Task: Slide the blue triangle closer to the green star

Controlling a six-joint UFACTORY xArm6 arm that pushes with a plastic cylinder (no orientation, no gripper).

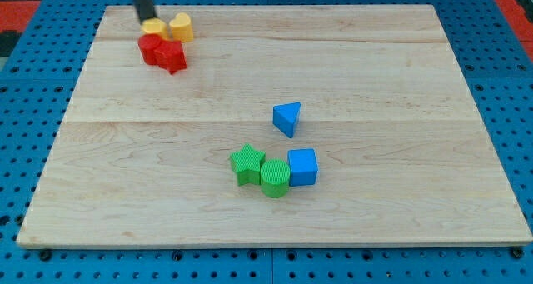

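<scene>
Blue triangle (286, 117) sits mid-counter, just above the blue cube (303, 166), near the green star (246, 164) to its lower left. My tip (147, 21) is far off at the view's top left, by the yellow blocks (169, 25) and red blocks (163, 52). No claw here, only a rod. Risk: leaving could drag those blocks; an off-centre push could spin the triangle into the green cylinder (274, 178).

Only robot part visible: straight rod (141, 1), matte black, round in section, smooth, no markings, cables or screws evident. Upper length cut off by frame's top edge. My tip (148, 20) same dark tone, blunt-ended, slightly blurred.
</scene>
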